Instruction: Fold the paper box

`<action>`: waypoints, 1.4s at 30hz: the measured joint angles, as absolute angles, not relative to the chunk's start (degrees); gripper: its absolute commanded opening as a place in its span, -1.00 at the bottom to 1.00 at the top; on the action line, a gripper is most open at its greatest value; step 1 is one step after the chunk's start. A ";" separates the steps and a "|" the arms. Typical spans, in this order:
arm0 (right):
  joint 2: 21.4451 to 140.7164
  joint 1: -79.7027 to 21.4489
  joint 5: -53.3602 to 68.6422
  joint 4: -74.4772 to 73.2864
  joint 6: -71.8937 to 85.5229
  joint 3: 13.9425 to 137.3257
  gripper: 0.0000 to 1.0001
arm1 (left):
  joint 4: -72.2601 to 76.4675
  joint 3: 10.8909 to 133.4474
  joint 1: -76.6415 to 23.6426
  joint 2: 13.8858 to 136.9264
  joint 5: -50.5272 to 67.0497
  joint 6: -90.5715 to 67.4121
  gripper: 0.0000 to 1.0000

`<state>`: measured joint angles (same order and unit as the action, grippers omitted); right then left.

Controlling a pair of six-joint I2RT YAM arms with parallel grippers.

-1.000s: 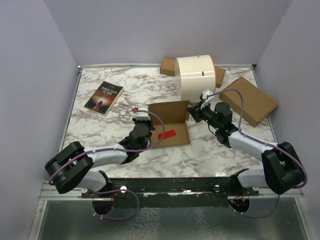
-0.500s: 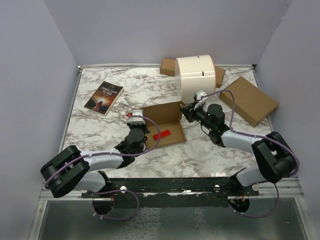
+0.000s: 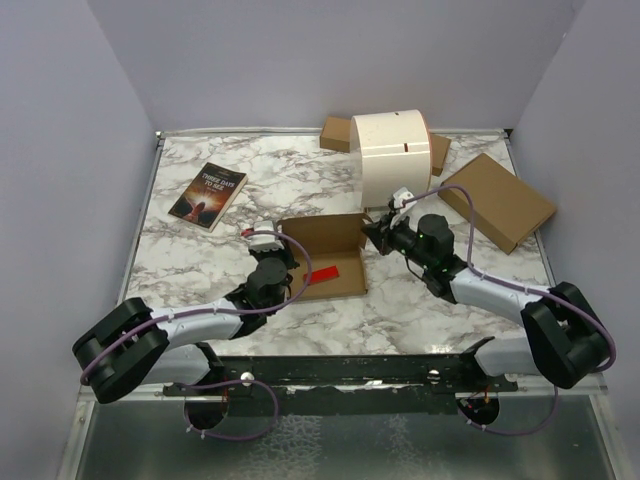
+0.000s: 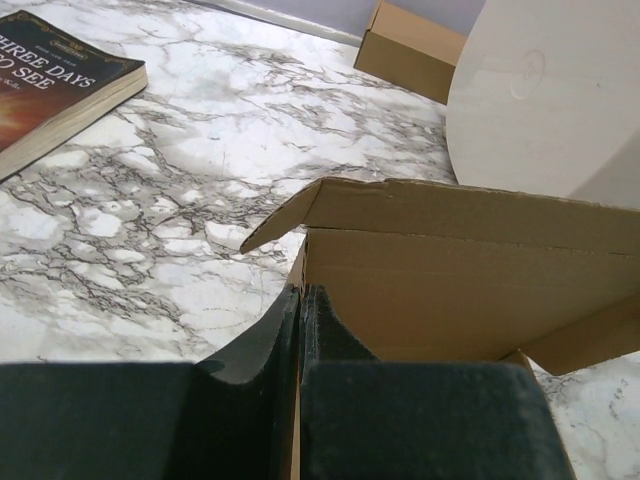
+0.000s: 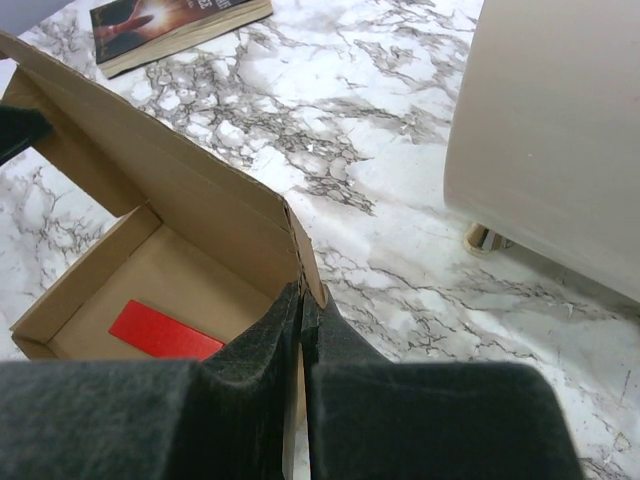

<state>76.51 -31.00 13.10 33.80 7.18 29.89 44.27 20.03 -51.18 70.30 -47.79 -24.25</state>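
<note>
The paper box is a brown cardboard tray, open near the table's middle, with its back lid panel standing up and a red strip on its floor. My left gripper is shut on the left edge of the raised lid panel; in the left wrist view the fingertips pinch that thin edge. My right gripper is shut on the right end of the box. The right wrist view shows its jaws clamped on the cardboard corner, with the tray's inside and the red strip to the left.
A book lies at the back left. A large white cylinder stands just behind the box, with a small brown carton beside it. A bigger brown cardboard box lies at the back right.
Both grippers have shifted left and slightly nearer, carrying the paper box with them. Both grips stay shut.
</note>
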 measured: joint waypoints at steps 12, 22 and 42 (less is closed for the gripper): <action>76.38 -32.14 11.51 32.67 9.41 30.26 -0.98 | 44.75 19.14 -51.90 69.78 -49.58 -26.00 -1.00; 87.00 -34.06 9.10 40.84 8.58 36.60 -0.98 | 46.48 18.90 -47.09 69.54 -48.69 -19.31 -1.00; 100.68 -36.10 -1.87 56.16 2.24 43.92 -0.97 | 53.65 23.90 -34.17 80.14 -32.71 -15.05 -1.00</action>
